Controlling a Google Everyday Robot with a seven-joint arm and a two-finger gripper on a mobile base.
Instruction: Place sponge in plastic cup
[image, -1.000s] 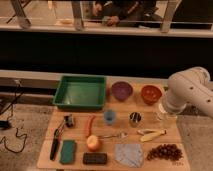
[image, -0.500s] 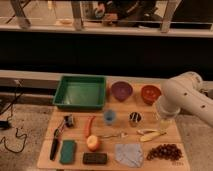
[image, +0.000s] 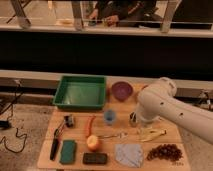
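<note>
Nothing done yet: sponge (image: 68, 151) lies well apart from the plastic cup (image: 109, 116); your gripper (image: 140, 119) hangs right of the cup, open or closed you can't tell.

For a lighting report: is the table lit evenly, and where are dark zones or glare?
Camera view: warm, even light on the wooden table, no strong glare; the sponge and plastic cup are well lit; a dark band lies behind the table; the pincer, at the white arm's end right of the cup, sits in the arm's shade.

Claw (image: 139, 118) right of plastic cup (image: 109, 116); carrot (image: 90, 125) toward sponge (image: 68, 151)
</note>
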